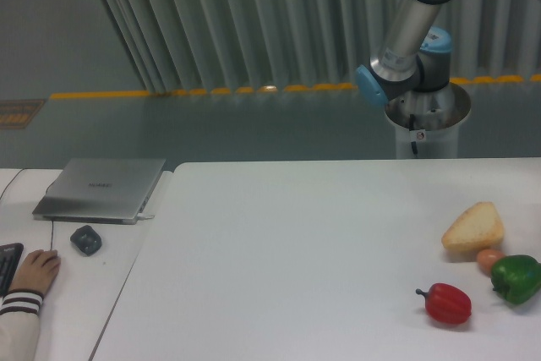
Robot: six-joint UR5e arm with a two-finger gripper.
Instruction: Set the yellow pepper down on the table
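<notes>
Bench carried bread wedge, orange ball, green pepper and red pepper at four o'clock; yellow pepper and tool out of frame, placement seemingly pending.

A single fixed camera looks down and across the white desk from its near edge toward the ribbed wall (moderately far back), catching the arm's base, upper arm and elbow at upper right.
</notes>
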